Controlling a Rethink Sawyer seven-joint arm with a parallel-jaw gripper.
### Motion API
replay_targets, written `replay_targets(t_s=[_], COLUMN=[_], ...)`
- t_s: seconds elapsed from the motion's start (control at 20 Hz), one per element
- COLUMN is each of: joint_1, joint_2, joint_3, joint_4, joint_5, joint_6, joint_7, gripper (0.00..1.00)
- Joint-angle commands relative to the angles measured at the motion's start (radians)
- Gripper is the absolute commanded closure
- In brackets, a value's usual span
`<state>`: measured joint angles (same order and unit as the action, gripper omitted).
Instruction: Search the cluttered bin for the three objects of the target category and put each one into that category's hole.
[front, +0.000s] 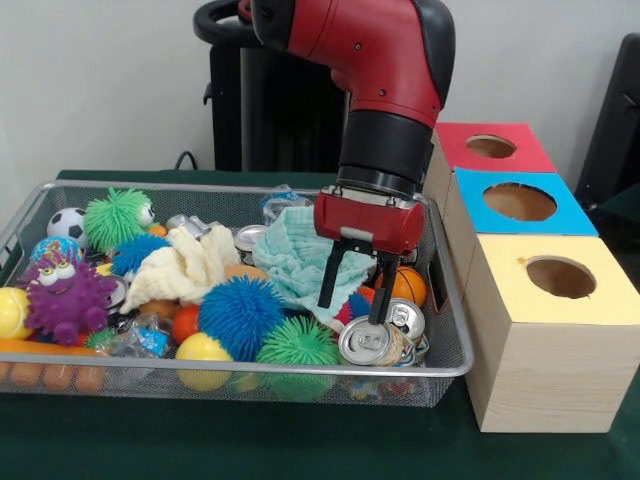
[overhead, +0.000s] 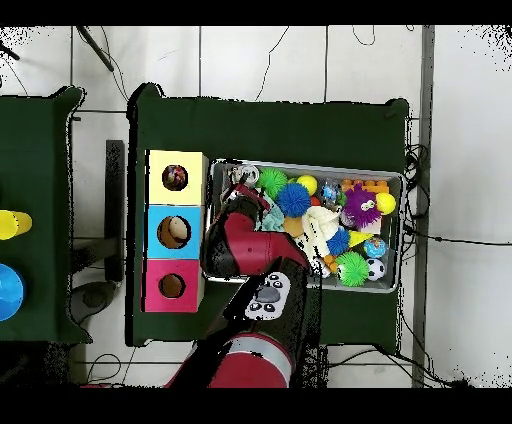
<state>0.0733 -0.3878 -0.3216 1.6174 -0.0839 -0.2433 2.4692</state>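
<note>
The wire-mesh bin (front: 300, 368) is full of toys; it also shows in the overhead view (overhead: 396, 182). My gripper (front: 350, 310) is open and hangs low over the bin's right part, its fingers (front: 328, 280) straddling a small red and blue patch (front: 355, 304) beside a mint cloth (front: 290, 258). I cannot tell whether that patch is a knotted fabric bundle; no whole bundle shows. The yellow-topped box's hole (front: 560, 277) is to the right of the bin. In the overhead view this hole (overhead: 175, 178) has something dark and mottled in it, and the arm (overhead: 245, 245) hides the gripper.
A drink can (front: 365, 340) and an orange ball (front: 408, 285) lie close to the fingers. Blue (front: 240, 315) and green (front: 297, 345) spiky balls, a pale yellow cloth (front: 185, 265) and a purple toy (front: 65, 295) fill the rest. Blue-topped (front: 520, 202) and red-topped (front: 490, 147) boxes stand behind the yellow one.
</note>
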Motion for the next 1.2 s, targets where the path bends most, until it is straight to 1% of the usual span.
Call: replay_targets(t_s=[0.05, 0.5, 0.6, 0.65, 0.7, 0.8, 0.9, 1.1, 1.2], joint_1=[-0.02, -0.031, -0.069, -0.104, -0.178, -0.241, -0.276, -0.316, -0.328], joint_2=[0.022, 0.015, -0.014, -0.041, -0.094, -0.132, -0.149, -0.174, -0.19], joint_3=[0.053, 0.073, 0.129, 0.182, 0.287, 0.381, 0.436, 0.492, 0.508], joint_4=[-0.024, -0.019, -0.002, 0.018, 0.061, 0.102, 0.126, 0.164, 0.181], joint_5=[0.013, 0.002, -0.017, -0.032, -0.062, -0.062, -0.057, -0.031, -0.016], joint_6=[0.015, 0.009, 0.009, 0.016, 0.022, 0.021, 0.015, -0.001, 0.008], joint_7=[0.073, 0.078, 0.097, 0.115, 0.153, 0.201, 0.221, 0.23, 0.227], gripper=[0.0, 0.0, 0.0, 0.0, 0.0, 0.0, 0.0, 0.0, 0.0])
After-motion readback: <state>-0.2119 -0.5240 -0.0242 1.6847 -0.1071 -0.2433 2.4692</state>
